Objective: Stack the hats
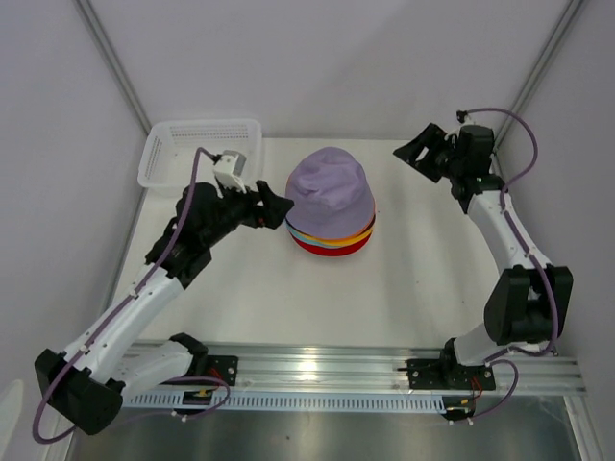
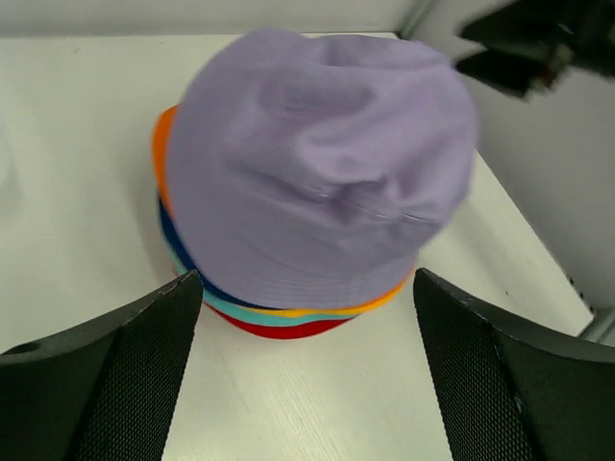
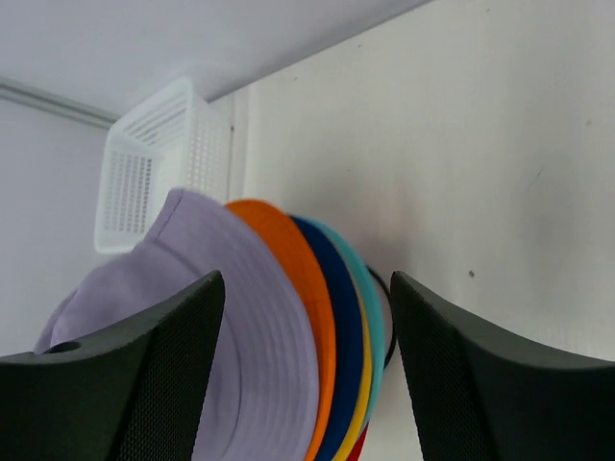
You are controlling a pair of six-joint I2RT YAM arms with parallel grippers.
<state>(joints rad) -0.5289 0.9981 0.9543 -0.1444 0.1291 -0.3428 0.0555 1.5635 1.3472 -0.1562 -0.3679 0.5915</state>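
Observation:
Six hats sit in one stack in the middle of the table. The lavender hat is on top and the red hat is at the bottom. In the left wrist view the lavender hat covers the orange, navy, yellow, teal and red brims. My left gripper is open and empty just left of the stack, and the stack lies beyond its fingers. My right gripper is open and empty, raised at the back right of the stack.
A white lattice basket stands at the back left corner, also in the right wrist view. A thin black edge shows beside the stack. White walls close in the back and sides.

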